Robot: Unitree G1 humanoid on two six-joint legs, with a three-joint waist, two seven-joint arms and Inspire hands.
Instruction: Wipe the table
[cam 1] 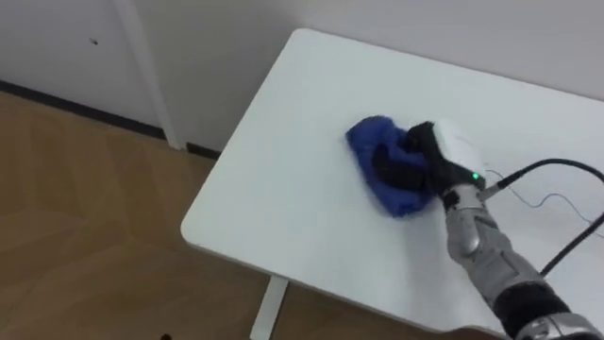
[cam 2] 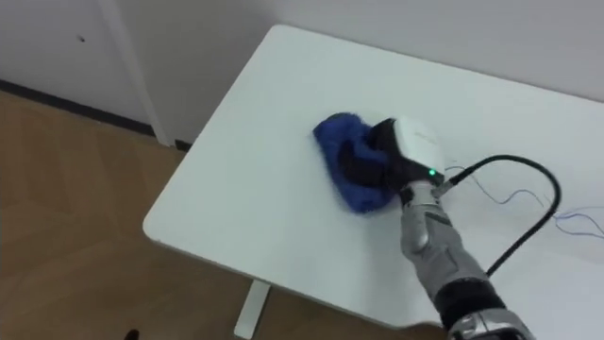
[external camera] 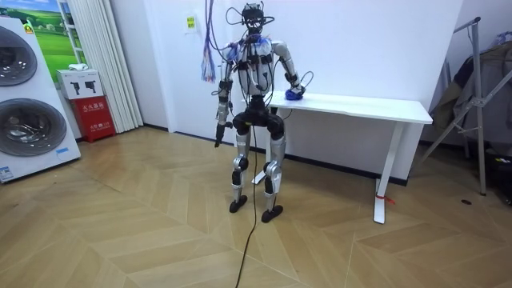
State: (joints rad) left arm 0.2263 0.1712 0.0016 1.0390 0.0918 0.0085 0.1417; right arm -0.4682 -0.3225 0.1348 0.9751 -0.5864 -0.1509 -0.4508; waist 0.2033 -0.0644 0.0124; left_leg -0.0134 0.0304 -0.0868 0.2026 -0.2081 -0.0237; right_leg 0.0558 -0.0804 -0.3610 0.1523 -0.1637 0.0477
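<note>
Ok, wipe stroke in hand: right hand (cam 1: 427, 156) is clamped on the fluffy blue microfibre cloth (cam 1: 376, 140), dark fingers (cam 1: 396, 168) curled into the wad and pressing it onto the white rectangular laminate table (cam 1: 283, 189). The cloth sits mid-width on the tabletop, nearer the end where the robot stands, well in from both long edges. Relative to the hand, the wad is under and ahead of the fingers, bulging out past the fingertips on the far-left side and below the palm; the white back of the hand is on top. To do this well, my read: keep the palm flat and loaded so the cloth drags rather than rolls, run overlapping passes out toward the rounded near-left corner, and stop short of the edge so the wad doesn't fall off. The cloth is bunched, so the contact patch looks small and more passes are likely needed. Left hand (external camera: 217, 134) hangs at the robot's side in the room view; can't tell its finger state.
</note>
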